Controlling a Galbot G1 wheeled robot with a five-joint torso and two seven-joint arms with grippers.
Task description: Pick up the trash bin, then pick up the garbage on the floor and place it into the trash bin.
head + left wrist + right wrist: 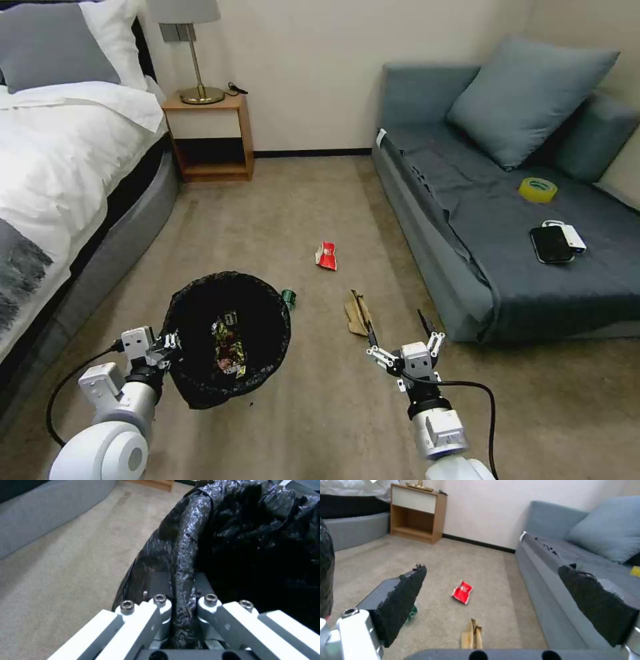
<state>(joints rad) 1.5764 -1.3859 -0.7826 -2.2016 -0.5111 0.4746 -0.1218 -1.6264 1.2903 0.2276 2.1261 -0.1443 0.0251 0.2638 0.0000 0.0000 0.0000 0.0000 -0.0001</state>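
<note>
Left gripper (171,347): fingers (160,605) pinched together on the rim of the trash bin (200,387), with a fold of the black bag liner (181,562) clamped between them. The bin is held clear of the carpet at the robot's left front, mouth tilted slightly toward the head camera. 1 gold-red wrapper (228,347) lies inside it.

Right gripper (402,333): jaws spread wide, nothing between the pads (405,597). It hangs above the carpet (300,200), just beside the front edge of the grey sofa (427,253).

Garbage outstanding, 3 items:
- Crumpled brown paper bag (357,312): on the carpet just ahead of the right gripper and a little to its left; nearest piece.
- Red snack packet (326,256): farther ahead, flat on open carpet.
- Green-labelled bottle (288,297): touching or nearly touching the bin's far rim, mostly hidden behind it.

Risks, as judged:
- The left grip takes the rim at 1 point through slippery film; the liner could slide or the bin swing and spill the wrapper.
- The paper bag is thin and lies low; the pads may close above it or drag it along the pile.
- The sofa edge sits close on the right; a wide approach could clip it.
- The bottle is round and may roll when touched, and the held bin blocks the view of it.

Other: bed (60,153), nightstand (210,137), yellow tape roll (537,189) and phone (551,244) on the sofa seat; not garbage.
</note>
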